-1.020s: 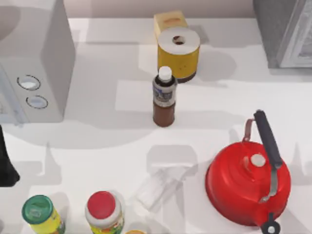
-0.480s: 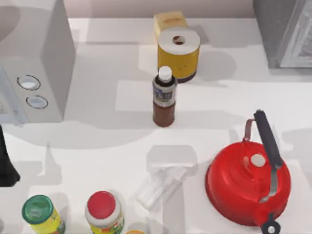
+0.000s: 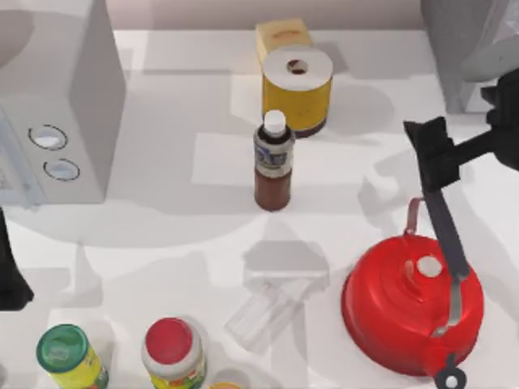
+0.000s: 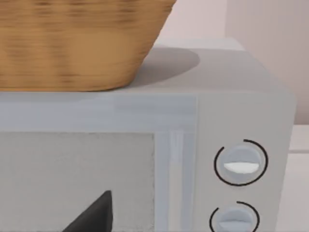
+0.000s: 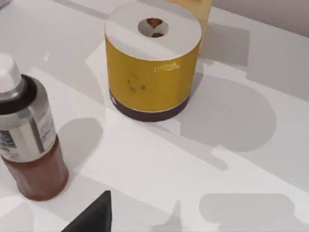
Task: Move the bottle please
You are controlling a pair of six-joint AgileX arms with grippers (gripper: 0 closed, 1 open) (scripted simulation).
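Left arm (image 3: 11, 271) parked at surface's left edge, jaws can't tell; bottle (image 3: 273, 161) upright mid-surface (image 3: 162, 243), untouched: slim, dark reddish-brown liquid, white screw cap, grey-dark label band; yellow cylinder (image 3: 297, 89) just behind it, apart; right gripper (image 3: 434, 154) to the bottle's right, well apart, above the red kettle (image 3: 413, 304) handle, arm reaching in from right edge; jaws' state can't tell

The bottle (image 3: 273, 161) stands just before the canister (image 3: 297, 88), left of the kettle (image 3: 412, 301).
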